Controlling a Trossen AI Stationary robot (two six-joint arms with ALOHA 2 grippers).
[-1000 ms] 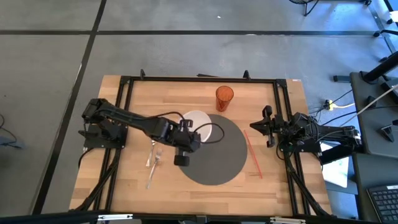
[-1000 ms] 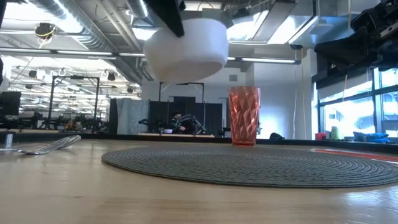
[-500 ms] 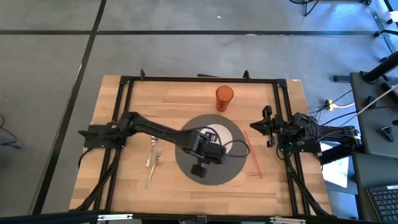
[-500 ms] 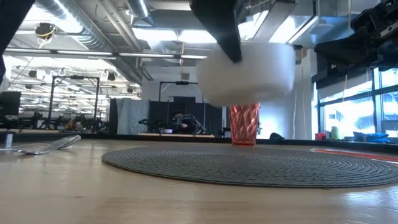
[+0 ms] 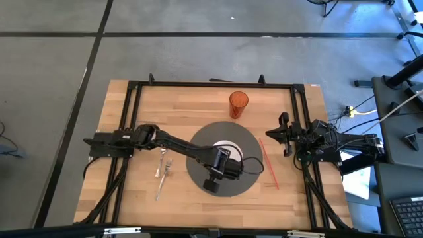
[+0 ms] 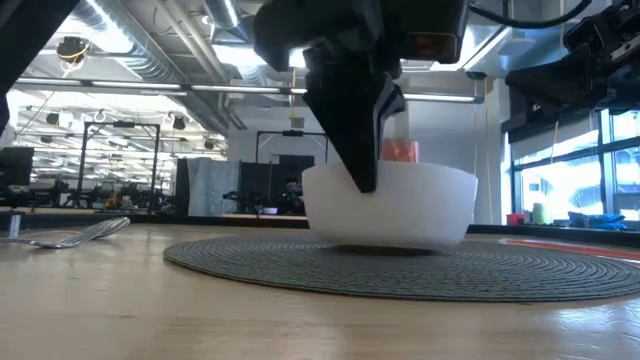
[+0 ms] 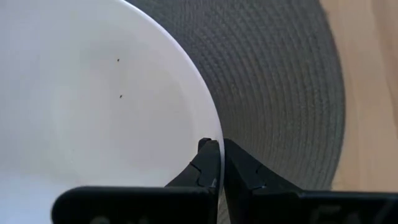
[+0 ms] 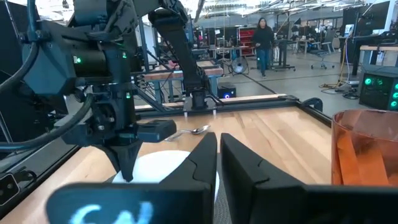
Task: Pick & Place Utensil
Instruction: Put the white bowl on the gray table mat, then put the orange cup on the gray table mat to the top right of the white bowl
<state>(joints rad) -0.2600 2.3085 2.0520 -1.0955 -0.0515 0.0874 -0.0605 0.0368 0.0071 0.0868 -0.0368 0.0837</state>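
**Operator:** Where's my left gripper?

**Observer:** Your left gripper (image 5: 228, 160) is over the middle of the grey mat (image 5: 198, 142), and its fingers (image 7: 210, 163) are pinched together on the rim of the white bowl (image 6: 400, 205). In the low view the bowl's base sits on the mat or just above it; you can't tell which from here.

**Operator:** And the right one?

**Observer:** Your right gripper (image 5: 285, 133) waits at the table's right edge, well apart from the mat. Its jaws are drawn almost together, with nothing between them.

**Operator:** The utensils?

**Observer:** The fork (image 5: 163, 180) and the spoon (image 5: 160, 158) lie side by side on the bare wood just off the mat's left edge, near your left arm and untouched. The red straw (image 5: 269, 162) lies to the right of the mat. The orange cup (image 5: 238, 104) stands upright beyond the mat's far edge.
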